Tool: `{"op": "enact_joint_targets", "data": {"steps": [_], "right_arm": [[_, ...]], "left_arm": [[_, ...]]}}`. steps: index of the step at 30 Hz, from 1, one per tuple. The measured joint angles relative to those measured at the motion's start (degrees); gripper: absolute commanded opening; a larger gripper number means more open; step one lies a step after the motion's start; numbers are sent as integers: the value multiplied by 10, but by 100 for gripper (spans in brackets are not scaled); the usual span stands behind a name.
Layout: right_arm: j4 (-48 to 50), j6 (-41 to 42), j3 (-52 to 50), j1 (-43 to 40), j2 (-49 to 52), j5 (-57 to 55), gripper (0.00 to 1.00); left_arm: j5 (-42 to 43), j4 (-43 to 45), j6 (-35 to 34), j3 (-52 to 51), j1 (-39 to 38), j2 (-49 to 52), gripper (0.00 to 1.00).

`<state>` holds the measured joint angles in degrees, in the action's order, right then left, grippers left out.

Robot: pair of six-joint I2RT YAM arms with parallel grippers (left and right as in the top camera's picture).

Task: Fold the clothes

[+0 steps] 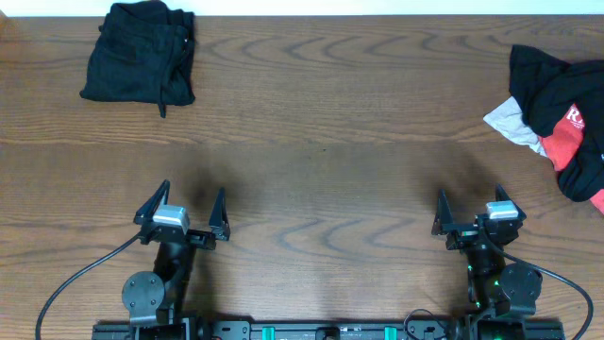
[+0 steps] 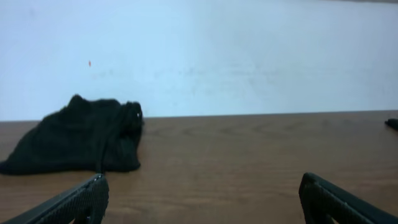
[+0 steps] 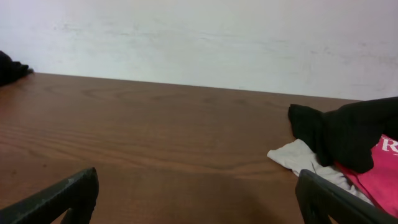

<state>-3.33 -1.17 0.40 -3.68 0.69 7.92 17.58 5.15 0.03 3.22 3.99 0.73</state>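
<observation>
The clothes [image 1: 140, 52] are a plain black garment lying in a compact bundle at the table's far left corner, with a thin cord [image 1: 162, 102] trailing from the near edge. In the left wrist view the clothes [image 2: 74, 137] lie ahead and to the left. In the right wrist view only a sliver of the clothes [image 3: 9, 67] shows at the left edge. My left gripper [image 1: 192, 192] [image 2: 202, 186] stands open near the front left, far from the garment, with nothing between its fingers. The right gripper [image 1: 470, 195] [image 3: 197, 180] is open and empty at the front right.
A black-and-red garment with white lettering [image 1: 562, 104] [image 3: 354, 140] lies crumpled at the far right edge. A small pale grey cloth [image 1: 510, 123] [image 3: 298, 158] sticks out from under it. A white wall runs along the brown wooden table [image 1: 321, 142] at its back.
</observation>
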Motion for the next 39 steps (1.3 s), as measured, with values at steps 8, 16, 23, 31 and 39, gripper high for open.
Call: {"op": "enact_joint_targets", "data": {"steps": [8, 16, 23, 31, 39], "right_arm": [[0, 0, 0, 0, 0, 0, 99], [0, 0, 0, 0, 0, 0, 99], [0, 0, 0, 0, 0, 0, 99], [0, 0, 0, 0, 0, 0, 99], [0, 0, 0, 0, 0, 0, 99]], "left_arm": [[0, 26, 16, -26, 0, -2, 98], [0, -34, 63, -29, 0, -2, 98], [-11, -52, 75, -22, 0, -2, 98], [-11, -53, 77, -22, 0, -2, 98], [-11, -53, 78, -22, 0, -2, 98]]}}
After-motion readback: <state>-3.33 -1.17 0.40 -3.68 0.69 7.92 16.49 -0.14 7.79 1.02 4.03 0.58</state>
